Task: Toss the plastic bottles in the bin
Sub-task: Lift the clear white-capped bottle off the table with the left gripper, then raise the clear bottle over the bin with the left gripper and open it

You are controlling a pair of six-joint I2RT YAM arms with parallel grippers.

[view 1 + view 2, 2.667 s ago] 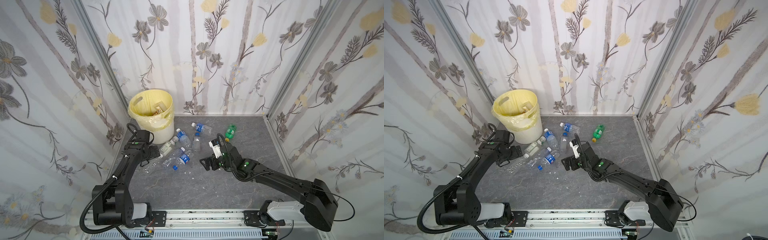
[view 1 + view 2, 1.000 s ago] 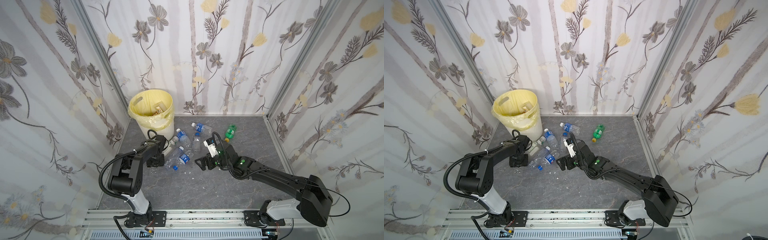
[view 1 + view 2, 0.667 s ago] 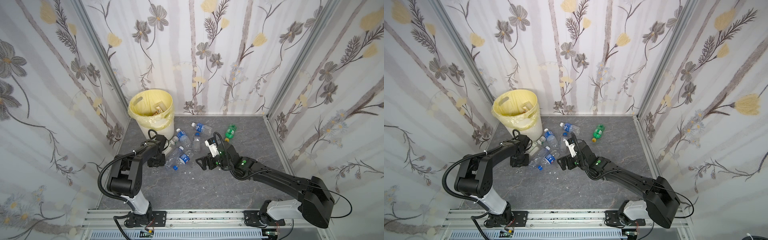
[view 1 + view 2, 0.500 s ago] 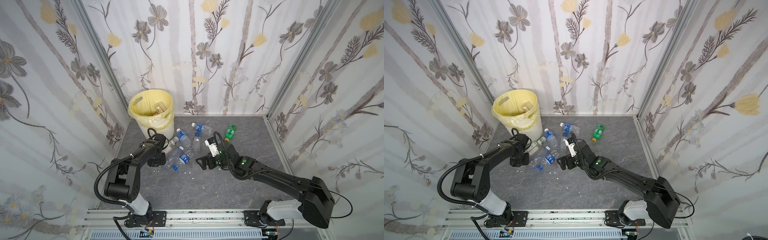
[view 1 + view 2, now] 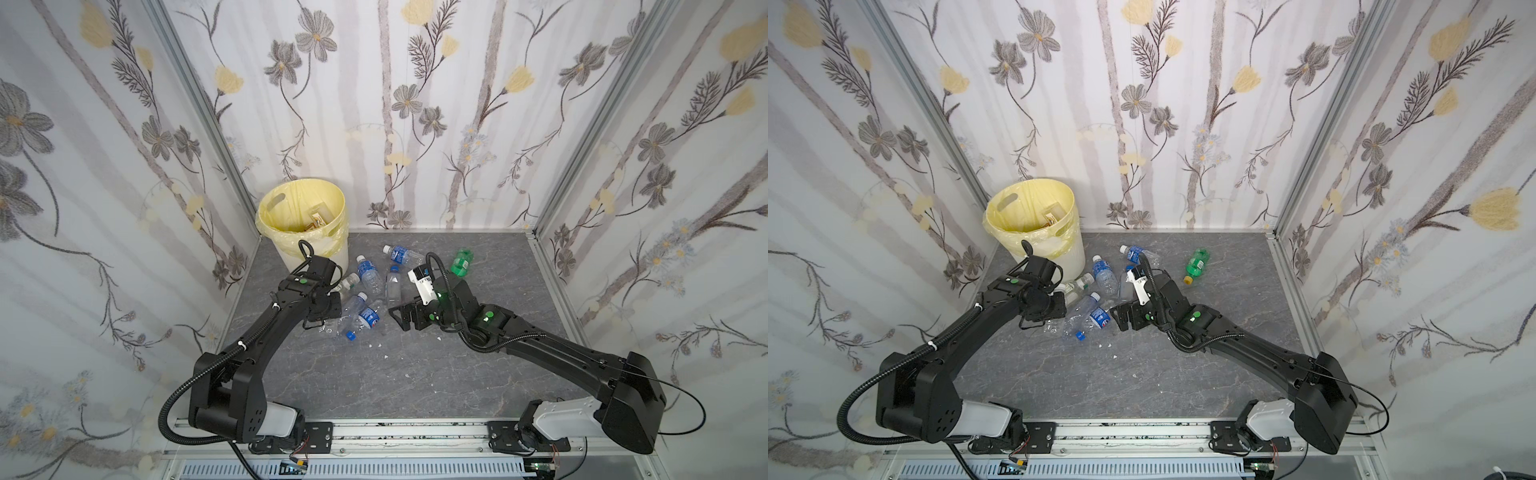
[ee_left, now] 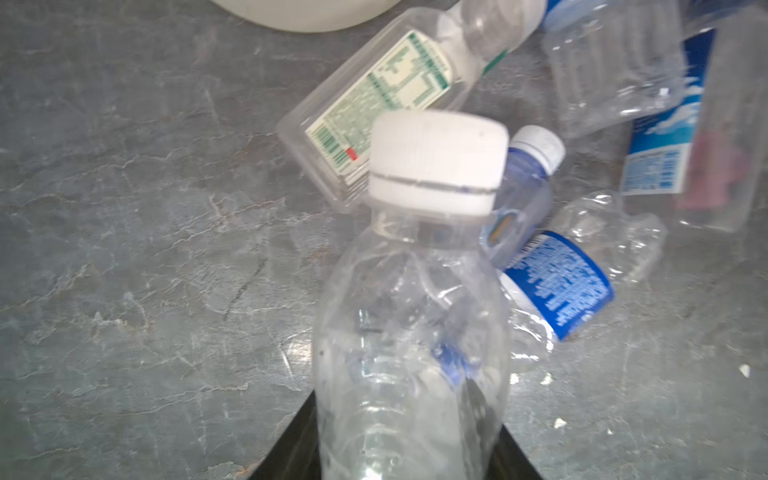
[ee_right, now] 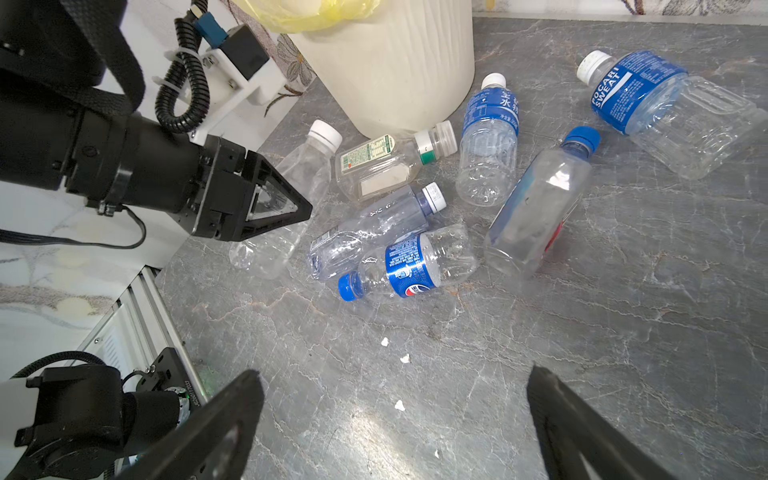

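Loose bottles are crowding the far-left tabletop right up against the bin. The left gripper, clamped on a clear bottle, is blocking the heap's left side. The right gripper, jaws wide, is facing the heap over bare ground. The near half is lying open, with a green bottle sitting beyond it, at the back right.

the bin stands in the far left corner of the tabletop; the bottles lie clustered just right of and before it (one bottle well apart, farther right).
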